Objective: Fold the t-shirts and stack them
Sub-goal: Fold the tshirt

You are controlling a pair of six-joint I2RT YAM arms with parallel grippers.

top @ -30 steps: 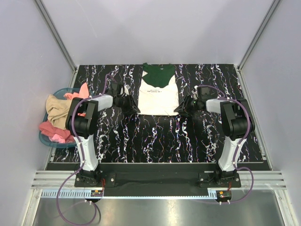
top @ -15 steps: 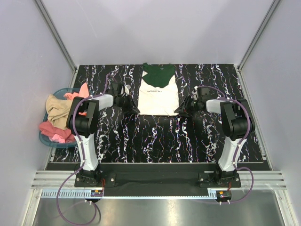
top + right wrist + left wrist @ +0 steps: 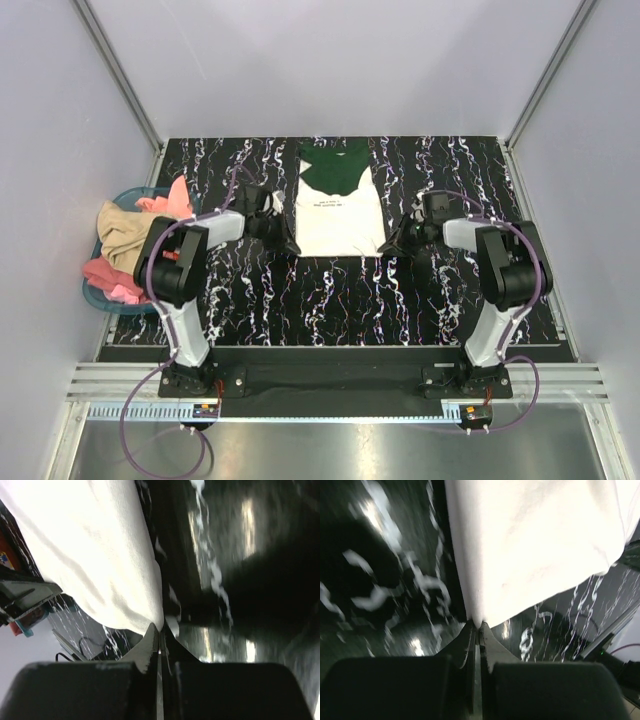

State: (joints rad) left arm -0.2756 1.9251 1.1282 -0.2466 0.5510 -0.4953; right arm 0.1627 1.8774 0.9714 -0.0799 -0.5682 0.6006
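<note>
The cream-white t-shirt (image 3: 338,218), with small dark lettering, lies flat at the middle back of the black marbled table (image 3: 330,300). Its far end is dark green. My left gripper (image 3: 289,243) is at the white shirt's near left corner and my right gripper (image 3: 389,244) is at its near right corner. In the left wrist view the gripper (image 3: 480,625) is shut on a corner of the white cloth (image 3: 535,545). The right wrist view shows the same on the other side, the gripper (image 3: 161,628) shut on the edge of the white cloth (image 3: 85,550).
A blue basket (image 3: 100,297) holding pink and tan cloths (image 3: 122,240) sits off the table's left edge. Pale walls with metal rails close in the back and both sides. The arm bases stand at the near edge.
Both grippers stayed low at the white shirt's near corners and went from open to shut on them. The shirt's near edge has shifted slightly toward the bases.
</note>
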